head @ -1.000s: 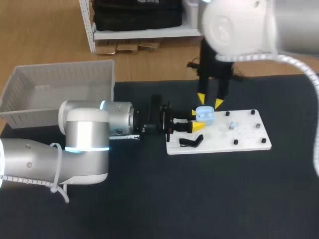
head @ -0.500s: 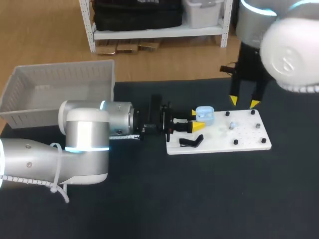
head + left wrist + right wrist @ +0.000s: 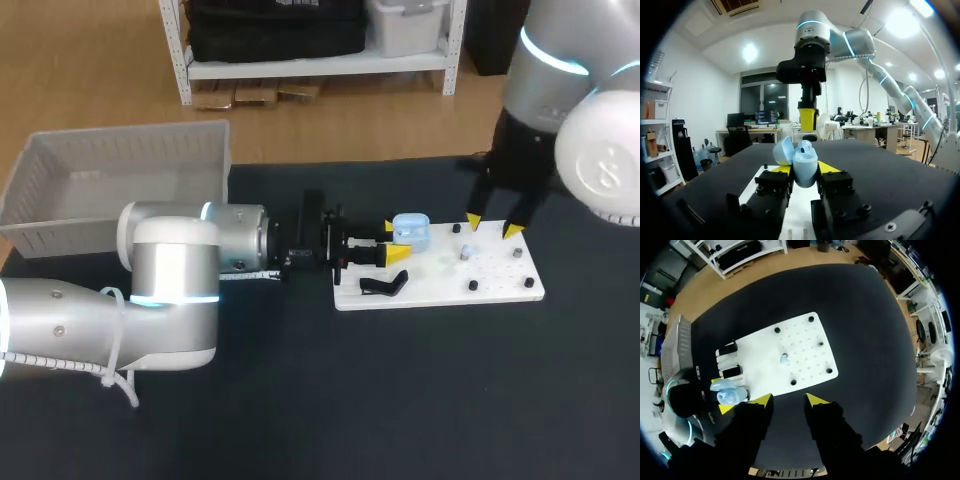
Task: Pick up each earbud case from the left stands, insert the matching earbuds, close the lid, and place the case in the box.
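Left jaws grip the blue case [image 3: 799, 162], seemingly open; right jaws parted.

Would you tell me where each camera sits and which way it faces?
Head view: above, behind, looking down on the black table; left arm, right arm show.
Left wrist view: level across the table; left gripper shut on the open pale-blue earbud case.
Right wrist view: down on the white board; open right gripper shows.
All share the case.
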Robot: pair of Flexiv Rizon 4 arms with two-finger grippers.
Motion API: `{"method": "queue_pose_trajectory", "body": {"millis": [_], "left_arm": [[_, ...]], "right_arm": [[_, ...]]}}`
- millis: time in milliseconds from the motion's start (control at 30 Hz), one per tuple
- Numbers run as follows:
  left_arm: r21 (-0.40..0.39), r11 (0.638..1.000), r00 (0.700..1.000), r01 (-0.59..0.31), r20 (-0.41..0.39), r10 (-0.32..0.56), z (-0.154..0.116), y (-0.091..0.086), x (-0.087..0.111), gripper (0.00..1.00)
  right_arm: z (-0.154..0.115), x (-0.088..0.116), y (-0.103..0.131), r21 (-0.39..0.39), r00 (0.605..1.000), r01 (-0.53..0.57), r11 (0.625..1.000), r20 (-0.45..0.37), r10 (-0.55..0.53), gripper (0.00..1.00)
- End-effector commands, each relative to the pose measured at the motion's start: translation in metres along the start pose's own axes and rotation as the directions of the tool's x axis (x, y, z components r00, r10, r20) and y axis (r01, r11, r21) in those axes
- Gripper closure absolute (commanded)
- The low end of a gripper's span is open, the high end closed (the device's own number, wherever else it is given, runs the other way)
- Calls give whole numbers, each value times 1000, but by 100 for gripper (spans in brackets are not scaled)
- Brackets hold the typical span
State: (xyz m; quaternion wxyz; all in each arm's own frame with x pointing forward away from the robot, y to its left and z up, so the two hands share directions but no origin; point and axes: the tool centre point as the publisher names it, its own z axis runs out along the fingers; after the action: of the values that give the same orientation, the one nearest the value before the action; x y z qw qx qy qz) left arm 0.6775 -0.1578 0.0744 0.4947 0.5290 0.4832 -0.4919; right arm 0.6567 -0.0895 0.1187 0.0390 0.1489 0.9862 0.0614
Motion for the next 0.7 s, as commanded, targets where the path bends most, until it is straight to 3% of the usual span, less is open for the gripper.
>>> {"method": "queue_pose_trajectory", "body": {"millis": [33,700], "left_arm": [[1,1000,1000,0,1,0,0,1,1,100],[1,1000,1000,0,1,0,0,1,1,100]], "right_arm": [[17,-8,11,26,1000,-20,999,-21,21,60],[54,-19,12,23,996,-85,996,-11,85,62]]}}
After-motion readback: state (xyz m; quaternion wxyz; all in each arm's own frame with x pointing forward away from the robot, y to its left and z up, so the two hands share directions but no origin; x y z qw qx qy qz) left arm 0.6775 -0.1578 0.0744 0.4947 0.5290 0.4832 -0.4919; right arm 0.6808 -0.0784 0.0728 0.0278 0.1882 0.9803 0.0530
